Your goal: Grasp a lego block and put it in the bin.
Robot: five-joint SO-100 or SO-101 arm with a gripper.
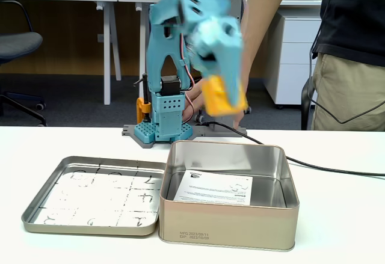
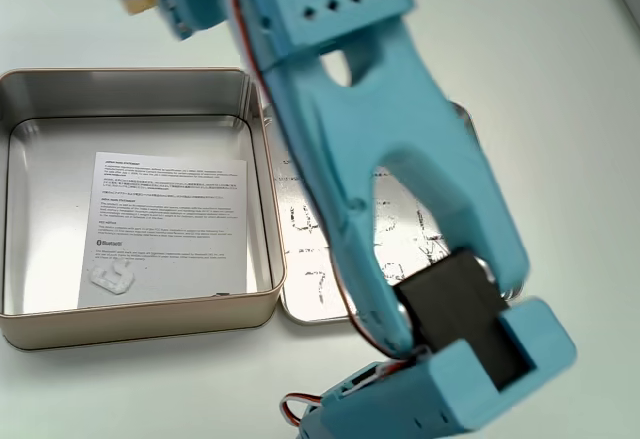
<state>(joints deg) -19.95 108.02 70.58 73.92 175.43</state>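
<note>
A: Where is the gripper?

B: In a fixed view from the table's front, the blue gripper (image 1: pixel 231 95) hangs in the air, blurred, above the far edge of the bin (image 1: pixel 228 225). Its fingers are closed around the block (image 1: pixel 224 95), a yellow-orange lump at the tip.

A: And the other camera?

B: It looks down past the arm (image 2: pixel 400 199), which fills about a third of the picture. Only a pale yellow scrap shows at the top left edge; whether that is the block I cannot tell, and the fingers are not clear there.

A: What is in the bin?

B: A white printed sheet (image 2: pixel 165 224) lies flat on its floor. The bin (image 2: pixel 130 324) is silver, deep and square.

A: Anything beside it?

B: A shallow tray (image 1: pixel 36 219) with scribbled marks touches its side. A person (image 1: pixel 349 53) stands behind the table.
</note>
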